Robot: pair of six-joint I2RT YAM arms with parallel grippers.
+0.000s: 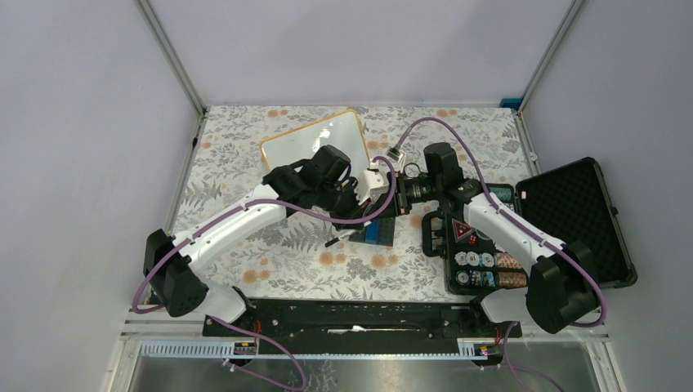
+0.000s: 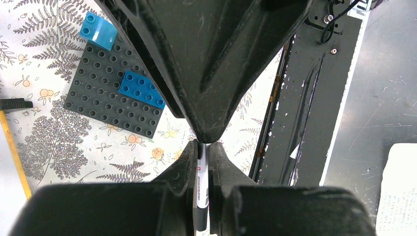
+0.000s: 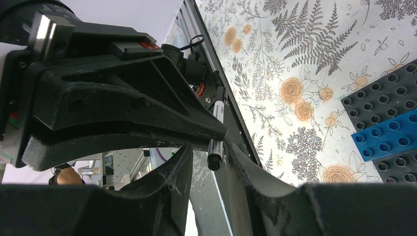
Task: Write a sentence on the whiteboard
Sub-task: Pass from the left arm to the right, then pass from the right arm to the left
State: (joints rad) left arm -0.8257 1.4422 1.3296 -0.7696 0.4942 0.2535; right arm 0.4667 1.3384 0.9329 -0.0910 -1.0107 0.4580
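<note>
While the left gripper (image 2: 202, 147) is clamped tight on a slim black-and-white marker pen (image 2: 200, 196), the right gripper (image 3: 210, 151) has its fingers apart on either side of the pen's dark end, with a gap showing on one side. The two meet above the middle of the floral-clothed table (image 1: 237, 151). The flat white, orange-tan-framed whiteboard (image 1: 327, 135) lies askew near the table's far edge, partly under the left arm. A dark grey studded brick plate (image 1: 380, 235) carrying blue bricks lies nearer the front edge.

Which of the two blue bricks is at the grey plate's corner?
The pale sky-blue brick; the darker blue brick sits midway along one edge of the plate.
</note>
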